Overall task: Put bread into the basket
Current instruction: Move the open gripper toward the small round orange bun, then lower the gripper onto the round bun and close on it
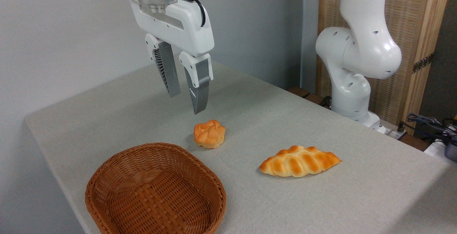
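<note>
The one camera looks across a pale grey table (321, 127) from its near corner, with a plain light wall behind on the left. The gripper (186, 103) hangs above the table in the upper middle of the frame, pointing down, its two ribbed fingers (198, 91) parted with a clear gap between them and nothing held in that gap. Its tips are in the air, apart from everything below. The bun (209, 134) sits on the table just below and slightly right of the fingertips, knotted top up, a small golden-orange round with a shadow at its left side. The basket (107, 177) lies at the lower left, near the table's front edge; it is oval, brown and woven, with low sides, and its lower rim runs out of the frame. The bun is just beyond the basket's far rim, near it but not touching, and outside it. Nothing shows inside the basket but its woven bottom. The loaf (299, 161), longer, braided and leaf-shaped, lies flat to the right of the bun, well apart from it and from the basket. The arm (357, 48) rises at the table's far right edge, white and jointed, in front of a wooden panel (410, 30). Some cables (428, 121) lie beyond the table at the far right.
</note>
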{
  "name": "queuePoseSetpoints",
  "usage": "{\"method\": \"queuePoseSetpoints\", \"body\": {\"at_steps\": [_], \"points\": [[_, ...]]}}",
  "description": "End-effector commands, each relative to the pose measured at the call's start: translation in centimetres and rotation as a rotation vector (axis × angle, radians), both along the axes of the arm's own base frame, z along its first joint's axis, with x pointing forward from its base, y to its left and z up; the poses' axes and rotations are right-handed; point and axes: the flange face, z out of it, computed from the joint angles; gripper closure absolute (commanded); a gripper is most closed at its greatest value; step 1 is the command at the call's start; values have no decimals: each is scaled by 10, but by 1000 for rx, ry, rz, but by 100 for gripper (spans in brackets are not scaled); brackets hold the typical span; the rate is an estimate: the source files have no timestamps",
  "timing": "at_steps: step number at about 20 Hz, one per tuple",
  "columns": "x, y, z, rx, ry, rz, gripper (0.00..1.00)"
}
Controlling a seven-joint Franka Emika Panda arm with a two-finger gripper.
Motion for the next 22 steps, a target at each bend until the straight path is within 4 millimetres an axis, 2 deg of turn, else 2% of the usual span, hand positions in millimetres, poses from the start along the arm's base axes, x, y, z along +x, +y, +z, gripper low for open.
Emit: {"method": "queuePoseSetpoints", "body": {"at_steps": [1, 7, 11, 14, 16, 20, 22], "points": [[0, -1, 4, -15, -2, -14, 0], [-8, -2, 2, -16, 1, -19, 0], [-31, -1, -2, -21, -51, -15, 0], [-55, -15, -20, -18, -39, -42, 0], [-67, -40, -38, -7, -33, -89, 0], [-86, -89, -90, 32, -26, -236, 0], [-89, -90, -107, 35, -4, -301, 0]]}}
